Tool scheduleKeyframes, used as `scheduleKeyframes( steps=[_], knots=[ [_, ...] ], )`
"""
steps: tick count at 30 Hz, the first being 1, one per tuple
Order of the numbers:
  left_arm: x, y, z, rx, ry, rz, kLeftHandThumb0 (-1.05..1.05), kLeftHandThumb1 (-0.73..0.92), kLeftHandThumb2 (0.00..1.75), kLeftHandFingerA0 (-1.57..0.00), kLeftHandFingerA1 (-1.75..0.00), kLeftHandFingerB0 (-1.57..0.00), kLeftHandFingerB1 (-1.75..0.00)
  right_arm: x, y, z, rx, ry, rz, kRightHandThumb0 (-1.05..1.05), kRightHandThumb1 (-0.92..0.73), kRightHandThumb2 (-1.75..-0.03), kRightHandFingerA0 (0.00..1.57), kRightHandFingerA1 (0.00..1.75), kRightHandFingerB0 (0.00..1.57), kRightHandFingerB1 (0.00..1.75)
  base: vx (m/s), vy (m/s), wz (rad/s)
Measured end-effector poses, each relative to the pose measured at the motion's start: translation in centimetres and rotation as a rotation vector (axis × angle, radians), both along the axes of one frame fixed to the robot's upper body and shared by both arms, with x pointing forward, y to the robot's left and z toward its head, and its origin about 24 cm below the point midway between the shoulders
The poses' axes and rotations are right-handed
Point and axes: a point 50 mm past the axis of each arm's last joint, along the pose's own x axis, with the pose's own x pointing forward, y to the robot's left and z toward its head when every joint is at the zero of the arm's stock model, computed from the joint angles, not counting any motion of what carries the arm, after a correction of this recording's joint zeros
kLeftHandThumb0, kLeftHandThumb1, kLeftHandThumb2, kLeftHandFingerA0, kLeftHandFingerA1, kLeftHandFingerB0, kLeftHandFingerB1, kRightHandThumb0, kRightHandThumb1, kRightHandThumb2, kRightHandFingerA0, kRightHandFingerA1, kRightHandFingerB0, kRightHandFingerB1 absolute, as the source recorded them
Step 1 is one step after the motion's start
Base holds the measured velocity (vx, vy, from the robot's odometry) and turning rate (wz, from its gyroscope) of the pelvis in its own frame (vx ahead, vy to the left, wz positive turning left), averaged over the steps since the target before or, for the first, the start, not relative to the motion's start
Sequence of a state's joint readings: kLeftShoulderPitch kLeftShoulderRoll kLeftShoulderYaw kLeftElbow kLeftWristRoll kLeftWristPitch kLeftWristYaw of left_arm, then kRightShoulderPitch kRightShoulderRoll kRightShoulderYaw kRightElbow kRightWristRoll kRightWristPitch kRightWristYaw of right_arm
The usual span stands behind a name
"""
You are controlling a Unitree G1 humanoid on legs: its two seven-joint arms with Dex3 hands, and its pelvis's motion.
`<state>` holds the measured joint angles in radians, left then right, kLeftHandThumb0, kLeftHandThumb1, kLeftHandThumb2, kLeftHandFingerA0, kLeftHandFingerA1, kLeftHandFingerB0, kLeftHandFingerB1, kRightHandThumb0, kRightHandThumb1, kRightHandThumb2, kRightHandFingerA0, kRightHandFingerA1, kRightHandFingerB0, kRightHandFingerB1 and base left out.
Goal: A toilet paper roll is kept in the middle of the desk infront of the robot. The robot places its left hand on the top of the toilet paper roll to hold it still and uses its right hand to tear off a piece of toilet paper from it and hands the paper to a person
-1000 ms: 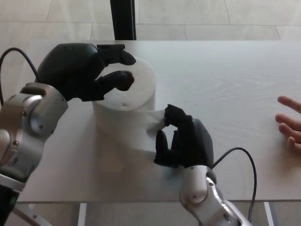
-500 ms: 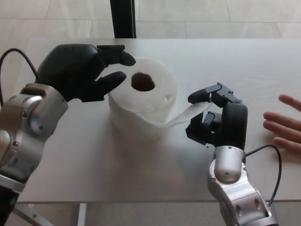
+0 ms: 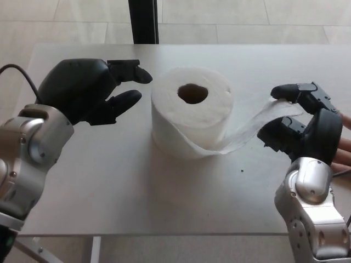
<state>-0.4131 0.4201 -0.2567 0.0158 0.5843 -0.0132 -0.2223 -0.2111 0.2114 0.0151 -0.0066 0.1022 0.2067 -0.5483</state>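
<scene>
We see the toilet paper roll (image 3: 192,112) standing upright mid-desk (image 3: 109,181), a loose strip (image 3: 258,123) trailing rightward; our right hand (image 3: 304,126) pinches that strip's end between its fingers; our left hand (image 3: 90,90) hovers beside the roll, off it, fingers apart, holding nothing; a person's hand (image 3: 344,150) shows just behind the right hand.

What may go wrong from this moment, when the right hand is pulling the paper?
The left hand is beside the toilet paper roll, not on top of it, so the roll may slide or unroll instead of tearing. The paper strip in the right hand looks unbroken and may slip out.
</scene>
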Motion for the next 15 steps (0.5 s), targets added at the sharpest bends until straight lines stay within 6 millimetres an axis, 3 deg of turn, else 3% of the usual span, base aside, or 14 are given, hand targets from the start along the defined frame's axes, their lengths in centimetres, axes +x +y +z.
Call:
scheduleKeyframes(
  steps=[1,3,7,8,9,10,14,15],
  knots=[
    [0.0,0.0,0.0,0.001,-0.001,-0.001,-0.51,0.81,0.64,-0.54,-0.52,-0.54,-0.48,-0.1,-0.1,0.0,0.014,0.003,0.001,-0.49,-0.59,-1.47,1.31,1.75,1.06,1.66,0.0,0.0,0.0],
    [0.0,0.0,0.0,0.002,-0.004,-0.005,-0.5,0.81,0.64,-0.54,-0.5,-0.54,-0.47,-0.4,-0.2,-0.2,0.035,0.014,0.011,-0.5,-0.51,-1.54,1.23,1.75,0.95,1.75,0.0,0.0,0.0],
    [-0.1,-0.1,0.3,0.004,-0.017,-0.013,-0.49,0.79,0.64,-0.57,-0.5,-0.56,-0.48,-1.3,-0.1,-1.3,0.072,0.062,0.044,-0.51,-0.52,-1.6,1.25,1.75,0.99,1.75,0.0,0.0,0.0],
    [-0.1,0.0,0.4,0.007,-0.02,-0.015,-0.49,0.79,0.63,-0.58,-0.5,-0.59,-0.48,-1.5,-0.1,-1.5,0.077,0.07,0.048,-0.34,-0.82,-1.51,1.41,1.51,1.37,1.5,0.0,0.0,0.0],
    [-0.1,0.0,0.5,0.011,-0.024,-0.016,-0.5,0.78,0.63,-0.59,-0.5,-0.58,-0.48,-1.7,-0.1,-1.8,0.084,0.081,0.056,-0.35,-0.82,-1.51,1.42,1.51,1.35,1.49,0.0,0.0,0.0],
    [-0.1,0.1,0.6,0.013,-0.029,-0.019,-0.5,0.79,0.63,-0.59,-0.5,-0.59,-0.48,-1.9,-0.1,-1.9,0.087,0.088,0.065,-0.49,-0.55,-1.55,1.24,1.75,0.92,1.75,0.0,0.0,0.0],
    [0.4,-0.2,2.2,0.029,-0.083,-0.034,-0.55,0.83,0.65,-0.57,-0.52,-0.54,-0.46,-2.7,0.2,-2.7,0.093,0.128,0.104,-0.46,-0.59,-1.47,1.23,1.75,0.88,1.75,0.0,0.0,0.0],
    [0.7,-0.3,3.0,0.034,-0.108,-0.038,-0.55,0.82,0.65,-0.58,-0.52,-0.53,-0.46,-2.9,0.3,-2.8,0.093,0.136,0.11,-0.43,-0.65,-1.46,1.31,1.75,1.01,1.63,0.0,0.0,0.0]
  ],
)
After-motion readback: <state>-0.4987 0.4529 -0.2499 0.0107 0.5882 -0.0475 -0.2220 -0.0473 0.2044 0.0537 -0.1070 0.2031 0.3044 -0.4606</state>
